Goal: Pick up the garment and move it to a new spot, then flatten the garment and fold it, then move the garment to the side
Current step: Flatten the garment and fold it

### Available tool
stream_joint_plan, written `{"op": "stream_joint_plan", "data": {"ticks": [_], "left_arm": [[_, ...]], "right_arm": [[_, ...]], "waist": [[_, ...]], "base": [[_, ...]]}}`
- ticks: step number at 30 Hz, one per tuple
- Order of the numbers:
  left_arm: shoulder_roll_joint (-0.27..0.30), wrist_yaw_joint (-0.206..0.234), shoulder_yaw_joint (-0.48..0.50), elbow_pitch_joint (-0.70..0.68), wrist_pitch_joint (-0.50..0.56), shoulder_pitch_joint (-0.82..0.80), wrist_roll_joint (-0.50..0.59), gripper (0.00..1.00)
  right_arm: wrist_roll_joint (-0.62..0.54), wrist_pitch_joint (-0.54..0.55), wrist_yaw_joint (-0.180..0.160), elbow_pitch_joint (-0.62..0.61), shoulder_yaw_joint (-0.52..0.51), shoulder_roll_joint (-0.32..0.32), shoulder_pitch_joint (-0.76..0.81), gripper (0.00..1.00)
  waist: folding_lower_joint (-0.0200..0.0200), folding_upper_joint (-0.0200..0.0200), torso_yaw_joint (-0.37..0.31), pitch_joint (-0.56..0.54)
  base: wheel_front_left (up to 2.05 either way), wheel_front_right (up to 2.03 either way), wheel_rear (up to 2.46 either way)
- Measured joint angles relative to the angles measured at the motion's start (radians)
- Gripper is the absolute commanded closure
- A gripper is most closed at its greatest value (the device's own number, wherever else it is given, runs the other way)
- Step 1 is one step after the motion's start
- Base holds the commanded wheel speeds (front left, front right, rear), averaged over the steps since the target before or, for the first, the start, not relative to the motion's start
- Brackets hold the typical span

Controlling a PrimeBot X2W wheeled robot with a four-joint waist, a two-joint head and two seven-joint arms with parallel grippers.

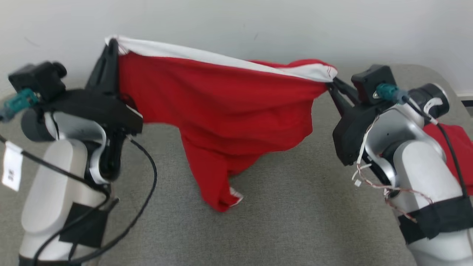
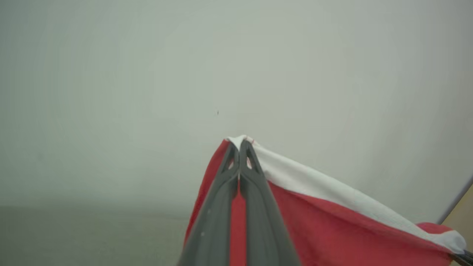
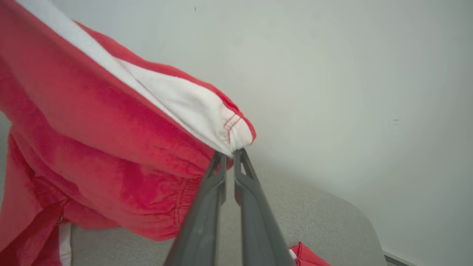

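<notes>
Red cloth with a white band along its top edge hangs stretched between my two pincers. This garment (image 1: 229,107) is held up above the grey fabric surface (image 1: 295,221), in front of the pale wall (image 1: 258,18).

My left gripper (image 1: 112,46) points upward and is clamped on the left corner of the white band. In the left wrist view its dark fingers (image 2: 214,221) meet at the tips, with the white corner pinched there and red cloth showing between them lower down.

My right gripper (image 1: 331,83) sits lower and is pinched on the other white corner, beside a stitched hem. The top edge therefore slopes down from my left to my right.

The red body sags in folds, and one end hangs down to the grey surface near the middle, with a bit of white trim at its tip. A second red cloth (image 1: 456,147) lies on the surface behind my right forearm.
</notes>
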Motion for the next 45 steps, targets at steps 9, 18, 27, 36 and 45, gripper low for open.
{"op": "stream_joint_plan", "data": {"ticks": [9,18,27,36,45], "left_arm": [[0.004,-0.01,-0.021,0.074,-0.011,-0.167,0.031,1.0],[-0.035,0.014,-0.034,0.169,-0.075,-0.369,0.049,1.0],[-0.014,0.025,-0.061,0.227,-0.153,-0.562,0.124,1.0],[0.017,0.011,-0.094,0.321,-0.208,-0.726,0.186,1.0],[0.065,0.091,-0.097,0.311,-0.284,-0.845,0.294,1.0]], "right_arm": [[0.063,-0.075,0.0,0.119,0.036,-0.052,-0.152,1.0],[0.173,-0.105,0.0,0.241,0.062,-0.09,-0.337,1.0],[0.202,-0.223,0.0,0.365,0.116,-0.086,-0.549,1.0],[0.082,-0.431,0.0,0.568,0.038,-0.002,-0.791,1.0],[-0.077,-0.636,0.0,0.71,-0.112,0.06,-0.967,1.0]], "waist": [[0.0,-0.0001,-0.024,0.011],[0.0,0.0,-0.015,0.101],[0.0002,0.0,-0.013,0.236],[0.0004,0.0002,-0.029,0.391],[0.0001,0.0,-0.044,0.498]], "base": [[0.0,0.0,0.0],[0.0,0.0,0.0],[0.0,0.0,0.0],[0.0,0.0,0.0],[0.0,0.0,0.0]]}}
